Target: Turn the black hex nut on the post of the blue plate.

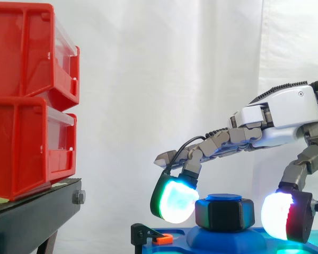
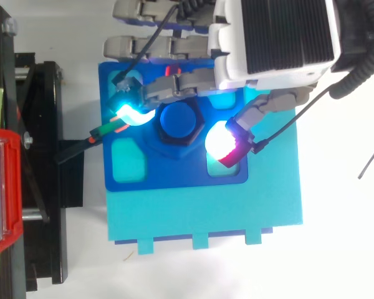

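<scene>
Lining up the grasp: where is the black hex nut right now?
The black hex nut sits on the central post of the blue plate, low and right of centre in the side view, between two glowing fingers of the hand.

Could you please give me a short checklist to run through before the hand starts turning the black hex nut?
1. Seating: the black hex nut sits on the post of the blue plate: ok.
2. Placement: the hand reaches over the nut, with the finger pad to its left and the thumb pad to its right: ok.
3. Thumb pad against the nut: not ok, the side view shows a gap.
4. Finger pad touching the nut: cannot tell.
5. The orange-tipped clamp at the plate's left edge is clear of the finger pad: ok, as the side view shows the pad above it.
</scene>
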